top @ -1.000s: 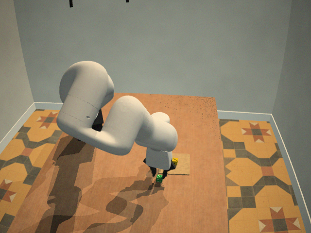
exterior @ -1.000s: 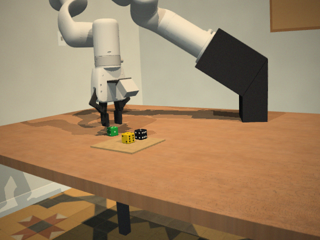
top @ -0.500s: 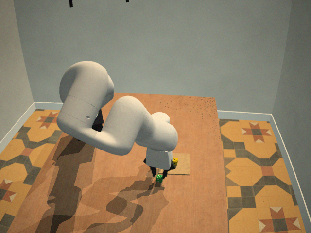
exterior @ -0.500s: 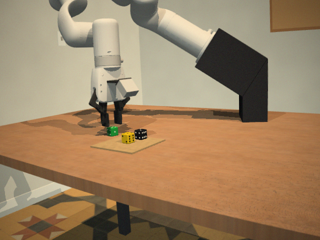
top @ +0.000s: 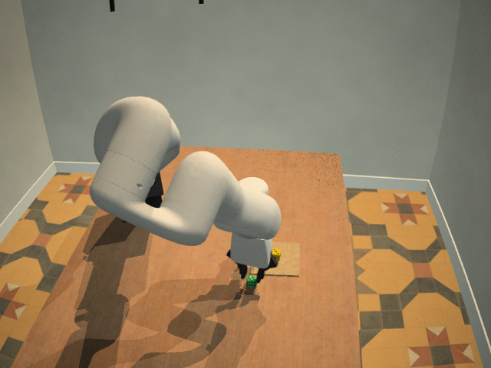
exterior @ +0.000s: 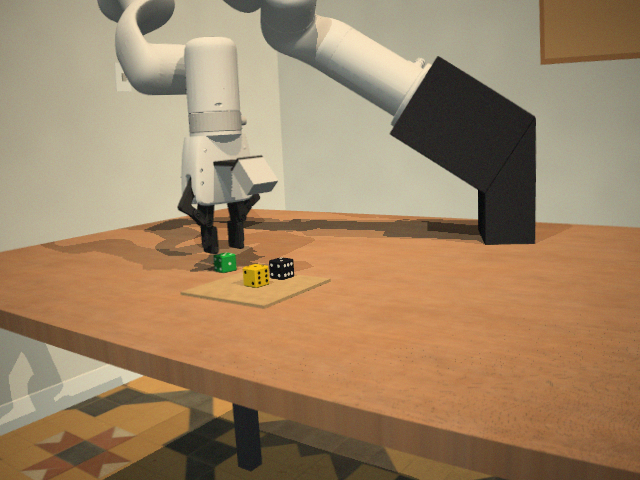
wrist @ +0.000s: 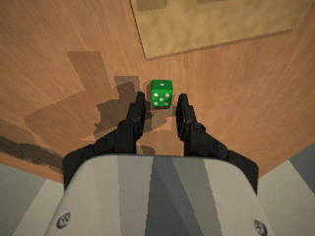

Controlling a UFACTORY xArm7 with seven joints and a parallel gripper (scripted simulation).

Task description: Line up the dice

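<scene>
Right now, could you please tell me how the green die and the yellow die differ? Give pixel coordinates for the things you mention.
The green die (top: 251, 281) (exterior: 225, 262) (wrist: 161, 93) has white pips; the yellow die (top: 276, 254) (exterior: 256, 275) has black ones. The green die sits off the mat (top: 289, 261) (exterior: 263, 299) (wrist: 221, 25), below the open gripper (top: 252, 274) (exterior: 222, 249) (wrist: 160, 102); the yellow die rests on the mat. Both are cubes lying flat on a face.
</scene>
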